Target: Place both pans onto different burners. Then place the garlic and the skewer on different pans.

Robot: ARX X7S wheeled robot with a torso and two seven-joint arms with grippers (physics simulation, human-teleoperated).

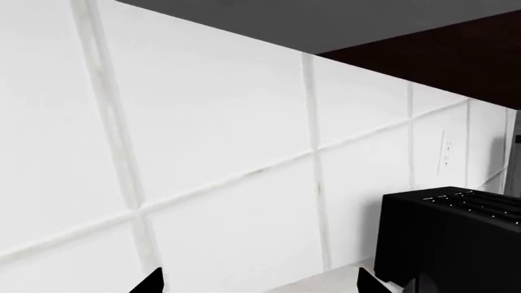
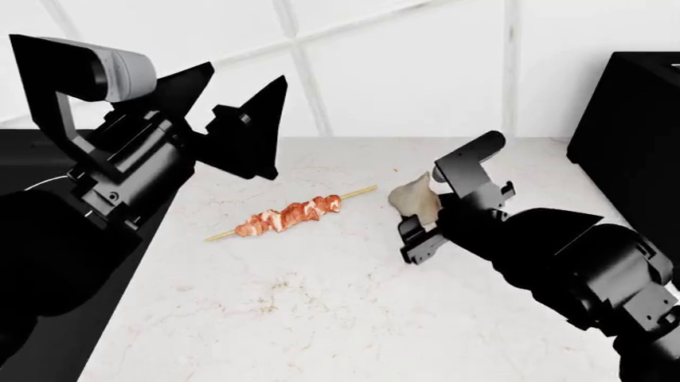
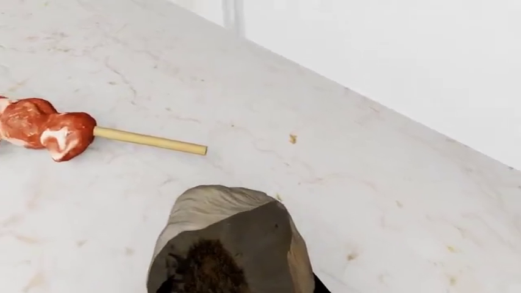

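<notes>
While the right tool (image 2: 423,213) is seen closed about the garlic (image 2: 415,199), the bulb is held just above the marble counter (image 2: 318,318), its pointed tip directed away from the wrist. The bulb is observed as pale beige-white, shadowed on its near face in the right wrist view. The skewer (image 2: 289,215) is noted lying flat on the counter, just beside the garlic on the robot's left, between the two arms; its long axis is set diagonally, bare stick end nearest the right tool, reddish-orange meat pieces toward the left. The left tool (image 2: 247,131) is held raised above the counter with jaws spread wide and empty. No pan is shown in any view.
</notes>
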